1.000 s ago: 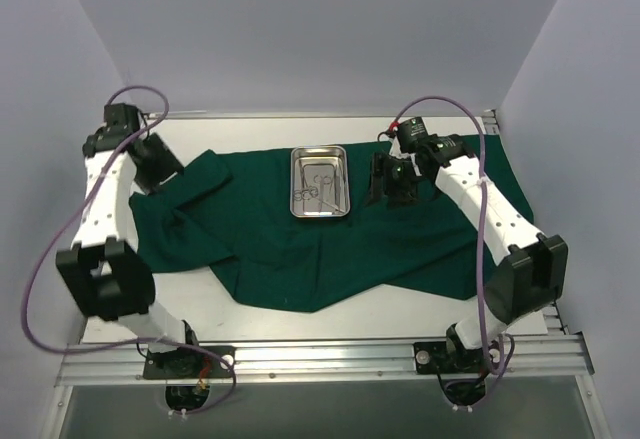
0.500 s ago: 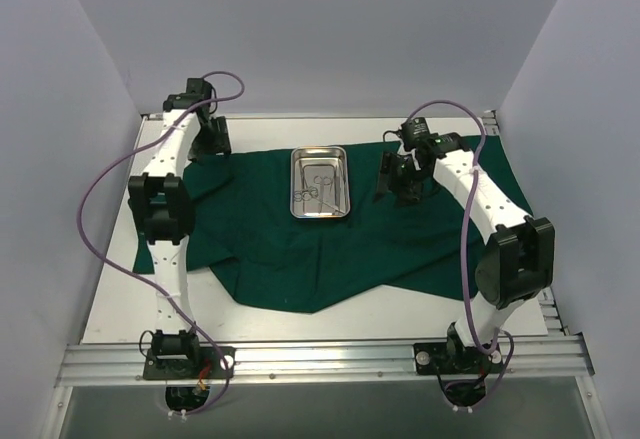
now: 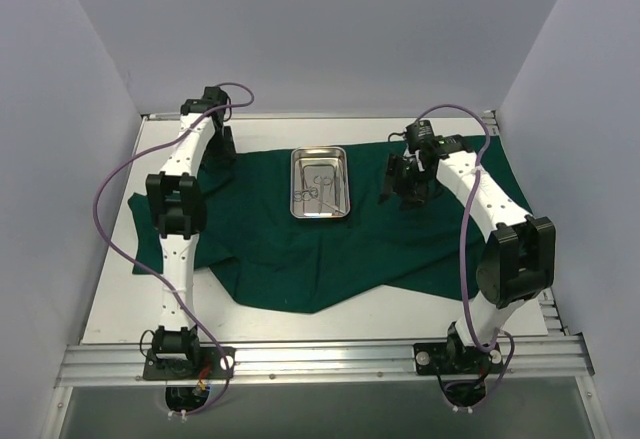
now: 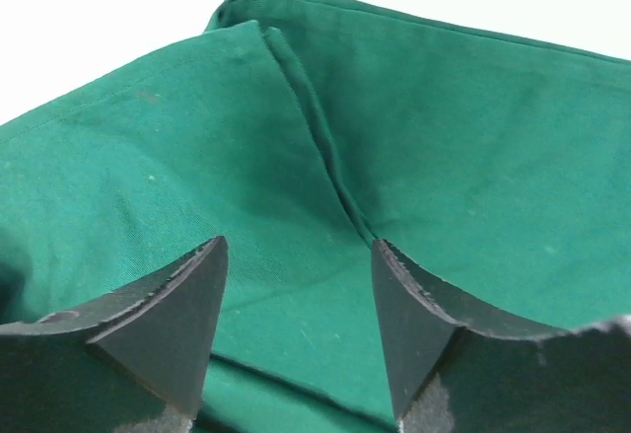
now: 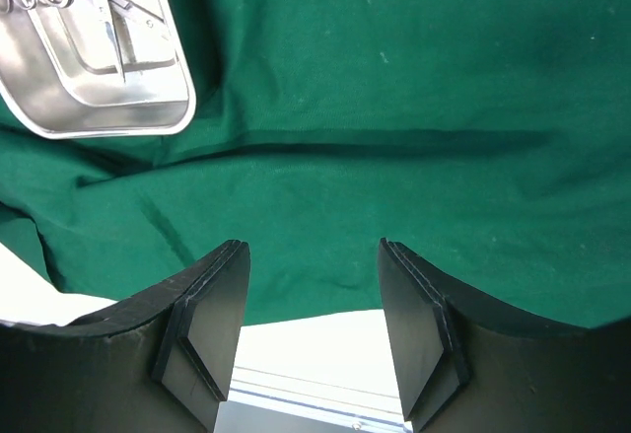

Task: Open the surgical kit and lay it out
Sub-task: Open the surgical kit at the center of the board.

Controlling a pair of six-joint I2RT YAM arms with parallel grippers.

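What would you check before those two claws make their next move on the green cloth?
1. Left claw open and empty: ok.
2. Right claw open and empty: ok.
3. Green cloth fully flat: not ok, a flap lies folded over at its far left corner.
4. Steel tray flat on the cloth: ok.
5. Instruments laid out: not ok, all inside the tray.
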